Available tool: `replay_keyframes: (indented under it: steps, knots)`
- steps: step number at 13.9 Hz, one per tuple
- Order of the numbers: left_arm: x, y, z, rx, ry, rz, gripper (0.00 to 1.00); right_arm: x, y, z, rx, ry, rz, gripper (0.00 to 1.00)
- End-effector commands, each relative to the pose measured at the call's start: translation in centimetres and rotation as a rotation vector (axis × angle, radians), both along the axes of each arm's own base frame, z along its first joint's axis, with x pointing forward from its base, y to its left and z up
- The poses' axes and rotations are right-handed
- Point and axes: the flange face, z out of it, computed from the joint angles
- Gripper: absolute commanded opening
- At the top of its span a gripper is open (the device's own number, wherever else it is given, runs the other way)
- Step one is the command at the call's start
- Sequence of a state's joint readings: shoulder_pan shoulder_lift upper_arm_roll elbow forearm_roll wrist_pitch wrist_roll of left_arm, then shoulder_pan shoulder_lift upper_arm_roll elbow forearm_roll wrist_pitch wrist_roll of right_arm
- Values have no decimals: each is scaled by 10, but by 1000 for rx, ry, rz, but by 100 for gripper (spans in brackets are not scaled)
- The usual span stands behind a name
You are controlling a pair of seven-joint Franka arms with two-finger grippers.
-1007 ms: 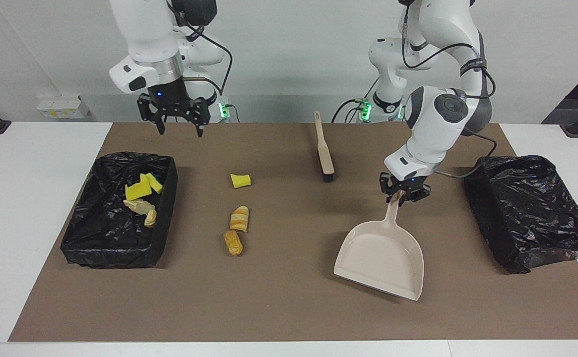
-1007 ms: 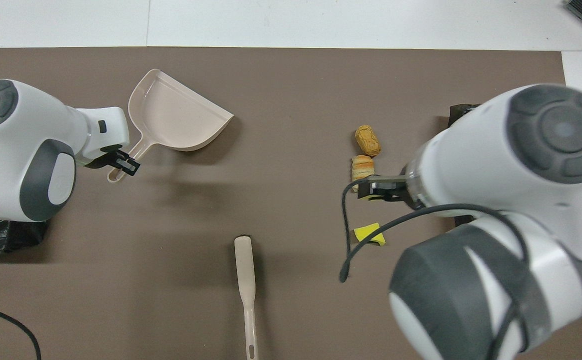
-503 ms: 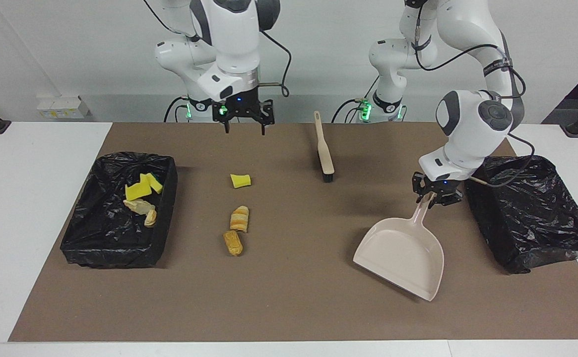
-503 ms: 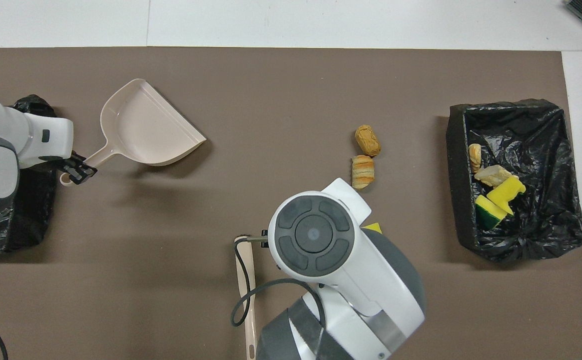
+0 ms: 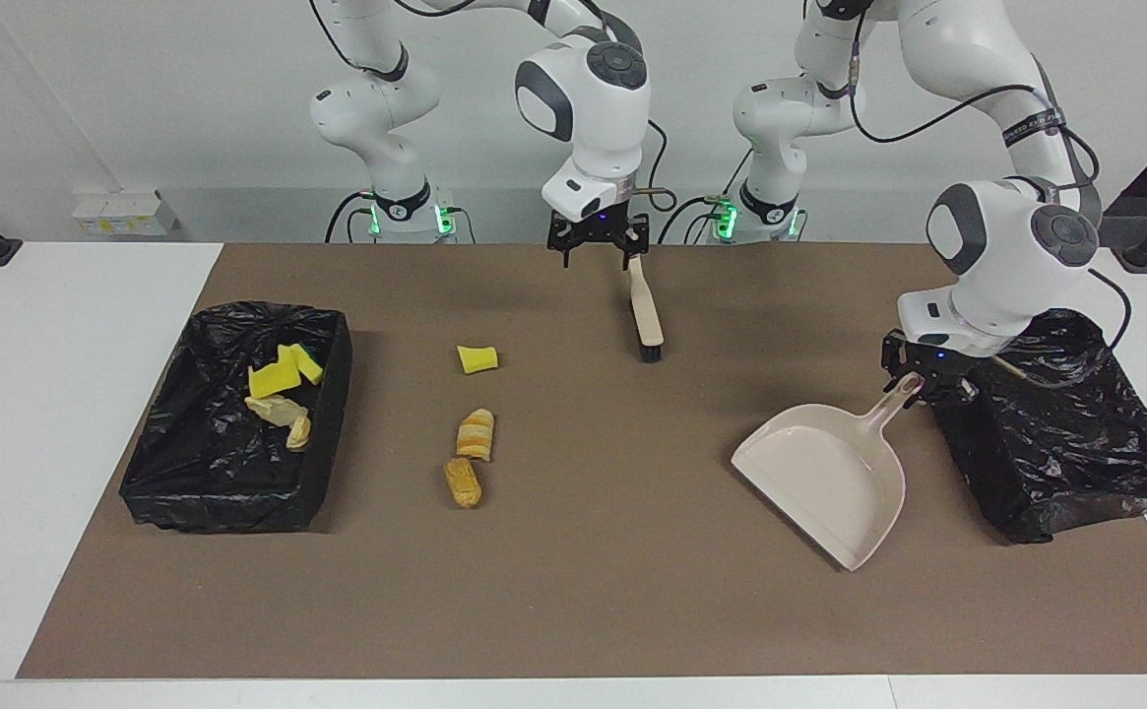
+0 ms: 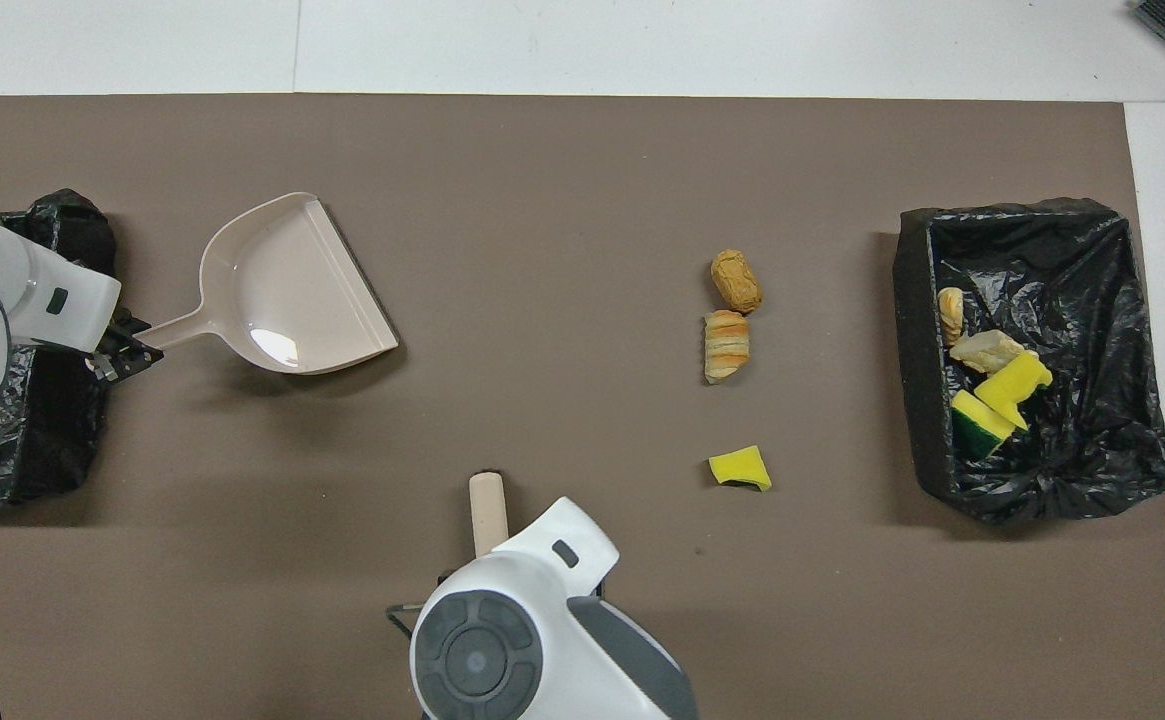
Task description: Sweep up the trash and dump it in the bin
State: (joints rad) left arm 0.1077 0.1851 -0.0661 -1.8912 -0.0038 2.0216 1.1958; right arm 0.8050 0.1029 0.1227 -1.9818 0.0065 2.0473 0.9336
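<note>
My right gripper (image 5: 595,258), fingers wide & empty, hangs over brush (image 5: 644,300) handle, top centre. Left gripper (image 5: 918,379) clamps dustpan (image 5: 829,478) handle, mid-right. Three trash bits (image 5: 475,433) centre-left, rest in bin (image 5: 228,433). Drop straight, grab handle mid-length, keep bristles flat.
</note>
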Motion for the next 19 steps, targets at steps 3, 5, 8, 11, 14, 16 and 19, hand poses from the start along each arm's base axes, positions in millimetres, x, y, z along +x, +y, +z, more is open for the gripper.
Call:
replay_keyframes:
  steps: [3,5,8,11,14,16,19]
  knots:
    - [-13,3,-6,24,9,-64,0,-46,24,-53,-6,23,2,88]
    - [-18,4,-11,27,-5,-63,0,-65,22,-55,-15,28,20,88]
    - [-19,3,-10,29,-4,-64,0,-94,18,-57,-16,59,36,88]
    - [-20,4,-11,29,-3,-61,0,-121,15,-60,0,62,30,84]
    - [-20,-3,-10,29,-6,-67,0,-128,15,-63,23,66,28,77]
    - [-19,-3,-9,29,-9,-68,0,-127,15,-63,27,65,23,65]
    - [-19,-4,-9,29,-9,-70,0,-106,13,-70,54,51,-12,51]
